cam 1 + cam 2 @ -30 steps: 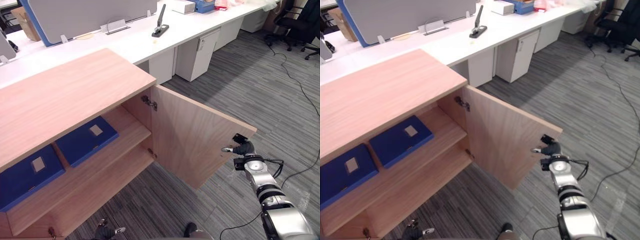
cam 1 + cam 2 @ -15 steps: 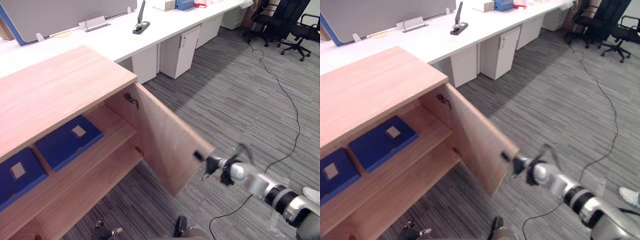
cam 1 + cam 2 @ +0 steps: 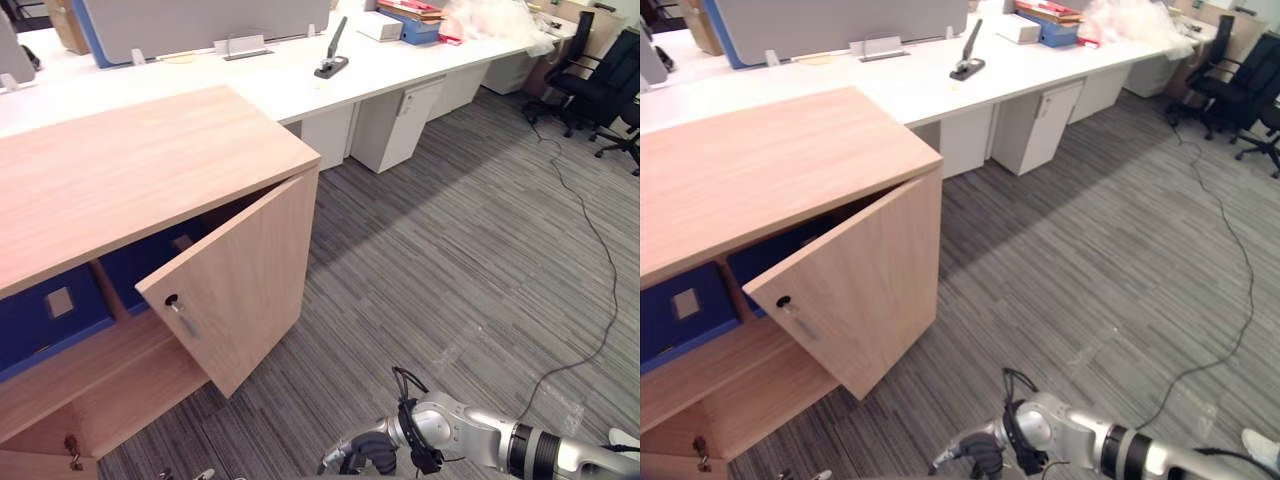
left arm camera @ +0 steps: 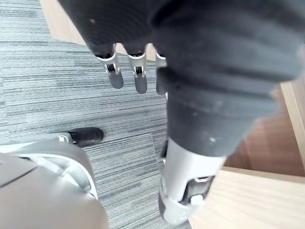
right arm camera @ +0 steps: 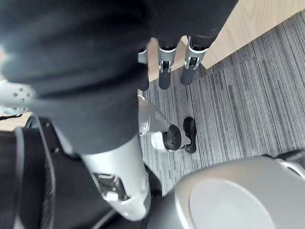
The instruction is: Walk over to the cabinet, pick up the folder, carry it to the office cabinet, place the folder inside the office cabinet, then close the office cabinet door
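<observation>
- Folders first: you can see a blue folder [image 3: 35, 325] on the upper shelf of the office cabinet [image 3: 150, 165] at the left edge of the frame. A second folder [image 3: 135, 262] lies beside it, partly hidden by the half-shut door [image 3: 250, 275].
- Your right robot hand [image 5: 164, 71] hangs low at the bottom centre over the grey carpet [image 3: 450, 250]. Its fingers are relaxed and empty, well apart from both folders and off the door.
- Your left robot hand [image 4: 139, 71] hangs with straight, empty fingers over the carpet near the cabinet's wood.
</observation>
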